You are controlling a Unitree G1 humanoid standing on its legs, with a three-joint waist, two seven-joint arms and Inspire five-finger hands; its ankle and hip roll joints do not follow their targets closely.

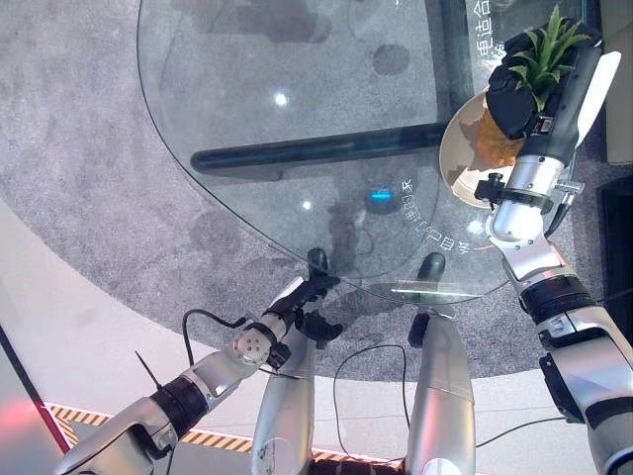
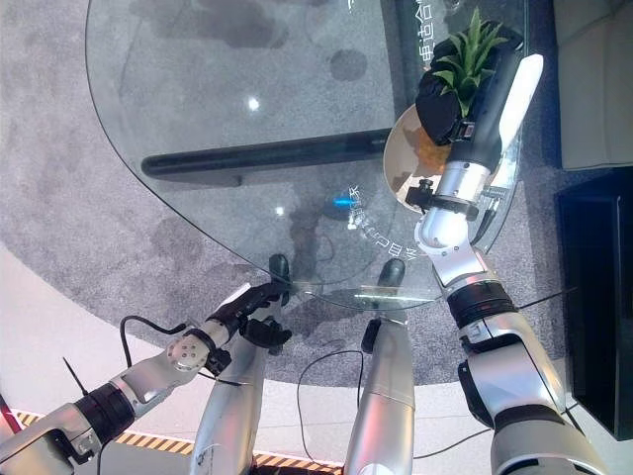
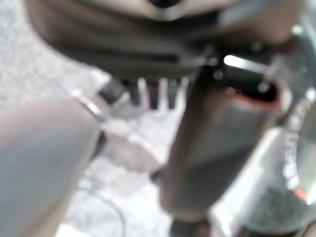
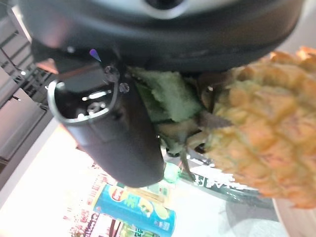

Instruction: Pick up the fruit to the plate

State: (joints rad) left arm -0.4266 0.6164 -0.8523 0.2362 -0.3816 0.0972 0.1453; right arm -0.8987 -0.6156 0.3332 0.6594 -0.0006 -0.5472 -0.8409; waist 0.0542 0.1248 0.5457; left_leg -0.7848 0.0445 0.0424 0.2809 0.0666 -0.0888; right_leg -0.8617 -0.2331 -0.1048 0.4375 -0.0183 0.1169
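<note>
While the right hand (image 1: 516,94) grips one pineapple (image 1: 495,139) over one plate (image 1: 457,148), the left hand is open and empty.

Right hand (image 2: 447,99), dark, curled round orange pineapple with green leafy crown (image 2: 465,54), above round pale plate (image 2: 396,158) on clear glass table (image 2: 247,119). Left hand (image 2: 249,309) hung at the table's edge.

Right hand (image 1: 521,94) raised far forward, fingers curled, left hand (image 1: 309,309) hanging low, fingers spread
</note>
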